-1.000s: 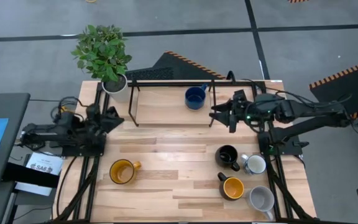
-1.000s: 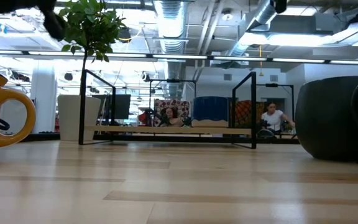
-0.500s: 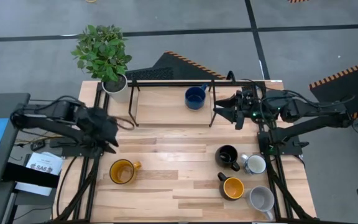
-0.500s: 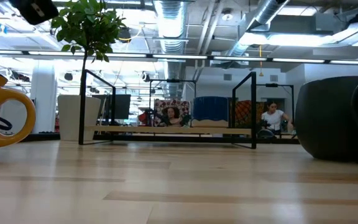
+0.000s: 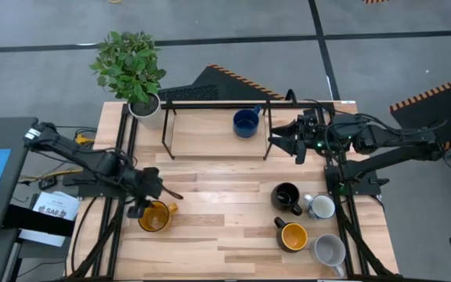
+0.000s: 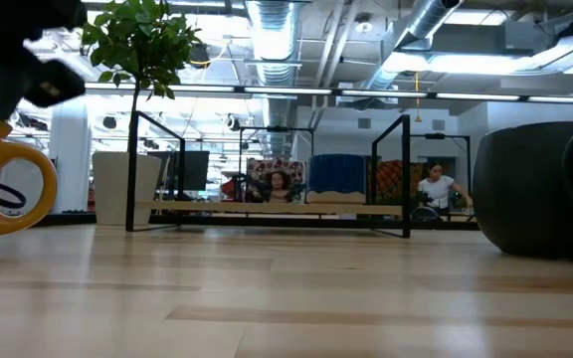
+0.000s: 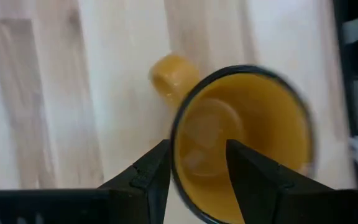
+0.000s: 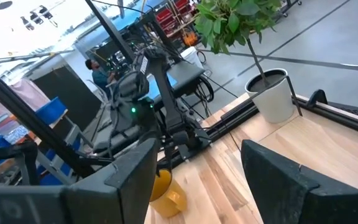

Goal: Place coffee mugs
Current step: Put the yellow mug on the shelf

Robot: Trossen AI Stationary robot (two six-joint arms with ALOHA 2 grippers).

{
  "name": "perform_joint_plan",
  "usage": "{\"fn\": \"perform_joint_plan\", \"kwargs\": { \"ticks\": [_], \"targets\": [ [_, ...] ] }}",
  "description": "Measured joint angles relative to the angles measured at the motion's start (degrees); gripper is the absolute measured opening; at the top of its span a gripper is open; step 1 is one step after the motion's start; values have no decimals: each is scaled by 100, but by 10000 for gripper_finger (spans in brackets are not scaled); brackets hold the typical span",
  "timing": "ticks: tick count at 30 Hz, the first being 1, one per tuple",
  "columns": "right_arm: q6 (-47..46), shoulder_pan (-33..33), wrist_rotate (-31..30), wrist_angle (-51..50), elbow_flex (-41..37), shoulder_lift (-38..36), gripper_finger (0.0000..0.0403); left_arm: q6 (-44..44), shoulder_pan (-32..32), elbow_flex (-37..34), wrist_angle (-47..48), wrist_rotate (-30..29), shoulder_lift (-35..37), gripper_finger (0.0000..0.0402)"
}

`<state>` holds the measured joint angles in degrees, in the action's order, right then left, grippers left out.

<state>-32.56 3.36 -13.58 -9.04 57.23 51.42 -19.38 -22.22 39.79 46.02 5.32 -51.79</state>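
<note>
Hovering over the yellow mug [image 5: 154,217], the left end effector [image 5: 149,193] (fingers parted, empty) next needs to lower and grip its rim.

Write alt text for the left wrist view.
Seen from above, a yellow mug stands upright and empty on the pale wooden table. The left pincer is open, its two dark fingers straddling the mug's rim.
</note>
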Motion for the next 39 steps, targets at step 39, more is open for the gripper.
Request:
{"fn": "perform_joint_plan", "kwargs": {
  "ticks": [39],
  "targets": [
    [20,-94,2,-280,0,0,260,391,2476,2693,-174,-813,-1128,4]
  ]
}}
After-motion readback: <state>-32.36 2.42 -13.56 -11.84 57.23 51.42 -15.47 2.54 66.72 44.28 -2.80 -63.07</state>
